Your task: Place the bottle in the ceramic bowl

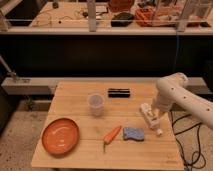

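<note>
The bottle [155, 126] is slim and whitish and lies on the wooden table [80, 92] near its right edge, cap end toward the front. My gripper [151, 113], at the end of the white arm [170, 90], is above the bottle's middle, clear of it. The ceramic bowl [60, 135] is a wide orange dish at the table's front left, far from the gripper, with nothing in it.
A translucent plastic cup [96, 104] stands mid-table. A carrot [111, 135] and a blue sponge [133, 133] lie at the front centre, between bottle and bowl. A black flat object [119, 92] lies at the back. Cables [192, 145] hang off the right side.
</note>
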`<state>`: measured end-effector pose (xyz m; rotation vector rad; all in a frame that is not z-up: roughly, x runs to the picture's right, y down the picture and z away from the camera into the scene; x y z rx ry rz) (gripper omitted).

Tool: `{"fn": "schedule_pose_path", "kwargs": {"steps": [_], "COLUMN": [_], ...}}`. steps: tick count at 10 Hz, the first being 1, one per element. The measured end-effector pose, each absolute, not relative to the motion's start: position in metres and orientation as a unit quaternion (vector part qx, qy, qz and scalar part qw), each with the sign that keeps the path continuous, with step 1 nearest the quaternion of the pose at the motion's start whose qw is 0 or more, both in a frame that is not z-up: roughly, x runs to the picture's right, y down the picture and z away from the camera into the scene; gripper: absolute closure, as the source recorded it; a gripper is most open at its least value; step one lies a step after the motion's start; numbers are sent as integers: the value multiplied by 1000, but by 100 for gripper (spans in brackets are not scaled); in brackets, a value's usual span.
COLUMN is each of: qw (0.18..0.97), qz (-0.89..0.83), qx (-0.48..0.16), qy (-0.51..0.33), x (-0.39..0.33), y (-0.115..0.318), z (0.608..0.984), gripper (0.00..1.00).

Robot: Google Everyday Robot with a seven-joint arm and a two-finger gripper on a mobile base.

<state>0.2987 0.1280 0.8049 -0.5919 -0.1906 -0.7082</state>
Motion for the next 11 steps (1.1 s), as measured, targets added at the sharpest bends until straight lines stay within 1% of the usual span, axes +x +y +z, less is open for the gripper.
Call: {"fn": "schedule_pose_path", "kwargs": {"steps": [1,2,4,5,6,11], "qw": [891,891,890,890,890,883], "qz": [-342,-342,-342,-343,-344,-363], "qx": [-284,-284,-285,-286,-286,-282], "qy": [-92,-93,-94,-95,-95,-100], "x": [299,299,299,298,296,294], "y": [127,127,125,124,123,128], "z": [805,805,805,804,805,809], "gripper": [52,47,28,22,20,20]}}
